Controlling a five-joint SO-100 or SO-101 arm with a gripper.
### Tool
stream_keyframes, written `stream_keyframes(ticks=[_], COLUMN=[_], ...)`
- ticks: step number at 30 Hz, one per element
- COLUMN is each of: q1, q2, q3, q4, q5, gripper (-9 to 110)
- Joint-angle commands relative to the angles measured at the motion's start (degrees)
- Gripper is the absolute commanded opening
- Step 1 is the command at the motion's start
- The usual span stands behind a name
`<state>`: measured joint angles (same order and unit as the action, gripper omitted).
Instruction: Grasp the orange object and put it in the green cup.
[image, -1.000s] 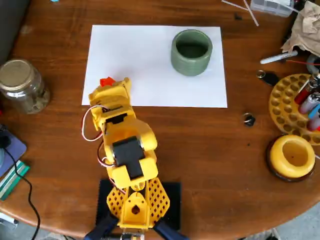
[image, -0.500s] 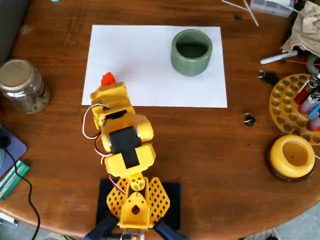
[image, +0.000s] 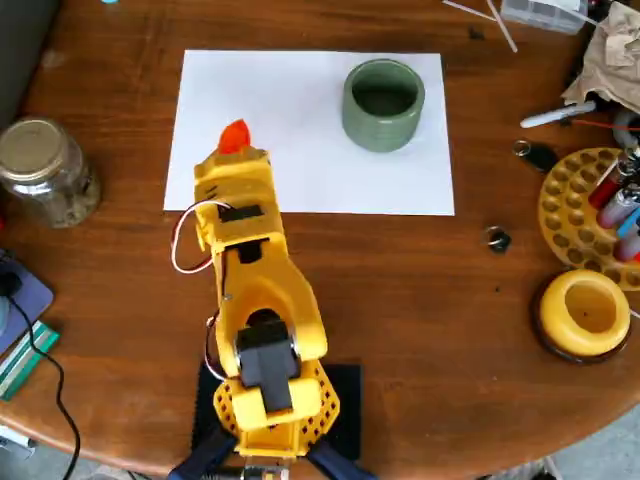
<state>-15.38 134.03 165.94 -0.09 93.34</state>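
While the orange object (image: 234, 136) peeks out at the arm's 12 o'clock tip over the white paper (image: 300, 120), the pincer (image: 235, 152) is hidden below; probably it holds the piece, but I cannot tell. Next comes the carry toward the green cup (image: 384, 104) at 2 o'clock, over open paper.

Orange object (image: 234, 136) at gripper (image: 236, 150) tip (over white paper (image: 300, 110)).
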Motion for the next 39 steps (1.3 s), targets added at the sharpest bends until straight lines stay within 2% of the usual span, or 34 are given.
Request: stream_keyframes(ticks=[1, 9, 17, 39], q1=[3.96, 15.29, 24.52, 30.76], q2=[4.83, 3.16, -7.12, -28.65], q3=[-3.78, -11.95, -23.12, -33.66], q4=[2.99, 2.64, 2.55, -7.29], q5=[-0.44, -3.60, -5.01, -5.45], gripper=[0, 0, 0, 0])
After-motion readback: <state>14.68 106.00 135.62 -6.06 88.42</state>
